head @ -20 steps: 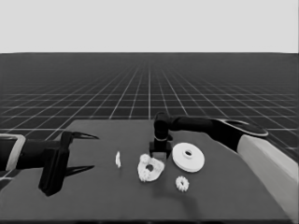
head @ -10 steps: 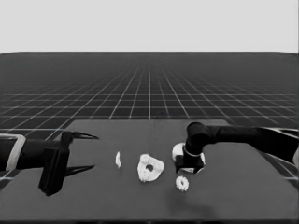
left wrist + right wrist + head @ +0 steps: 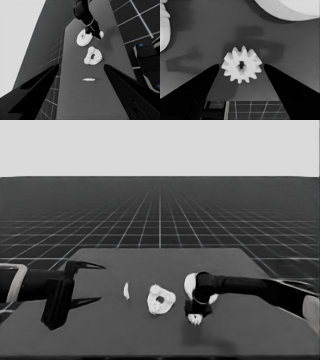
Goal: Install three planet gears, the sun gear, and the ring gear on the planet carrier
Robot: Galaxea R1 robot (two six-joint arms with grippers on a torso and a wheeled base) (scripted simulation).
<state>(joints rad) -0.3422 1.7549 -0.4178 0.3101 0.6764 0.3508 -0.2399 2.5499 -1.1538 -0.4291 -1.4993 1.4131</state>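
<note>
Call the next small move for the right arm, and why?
Probably lower and close on the loose gear. The right end effector hangs over it near the table's front edge, fingers open on either side, not touching. Three gears already sit on the smaller round part; the larger round part lies behind the arm. The left end effector waits, open.

a toothed gear [image 3: 241, 67] lies between the right end effector's [image 3: 241, 75] spread fingers.

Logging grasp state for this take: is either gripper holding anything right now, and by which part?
Nothing is held. The right gripper is open, its fingers either side of a loose gear lying flat on the table; the left gripper waits open.
</note>
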